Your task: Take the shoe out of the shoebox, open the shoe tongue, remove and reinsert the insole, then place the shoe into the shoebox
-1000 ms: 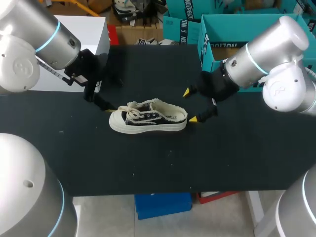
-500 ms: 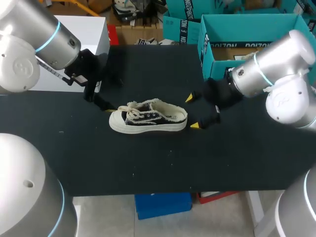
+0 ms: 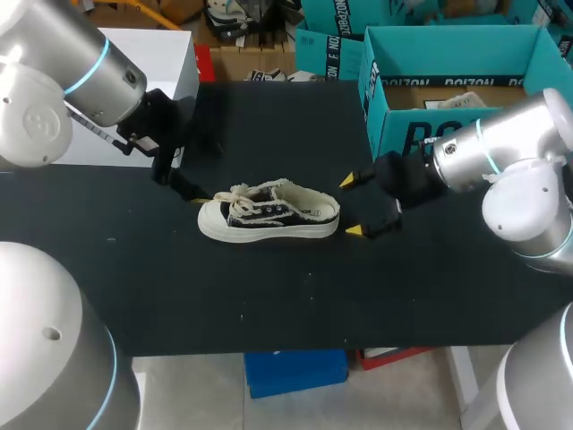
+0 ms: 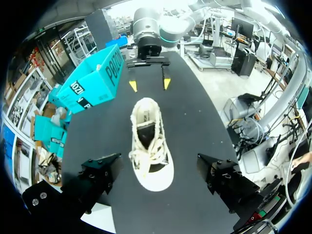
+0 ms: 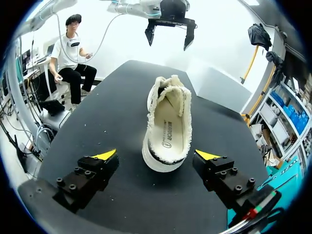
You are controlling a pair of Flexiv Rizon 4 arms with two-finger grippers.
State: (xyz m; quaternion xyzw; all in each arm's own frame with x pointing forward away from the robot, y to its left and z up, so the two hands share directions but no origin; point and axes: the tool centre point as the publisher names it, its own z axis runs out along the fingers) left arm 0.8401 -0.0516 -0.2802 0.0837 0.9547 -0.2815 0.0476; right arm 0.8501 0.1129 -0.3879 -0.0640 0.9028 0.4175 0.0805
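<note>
Right tool (image 3: 350, 206) lowered; cream-frayed black shoe (image 3: 269, 215) upright.

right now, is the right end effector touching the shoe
Apart. Left wrist view shows bare table between the shoe and the yellow tips of the right end effector.

A shoe (image 3: 269, 212) lies at the middle of the tabletop (image 3: 269, 305), toe toward the robot's left. The left jaws hang higher than the toe, the right jaws near the heel, not touching. The shoebox (image 3: 403, 134) stands at the far right.
</note>
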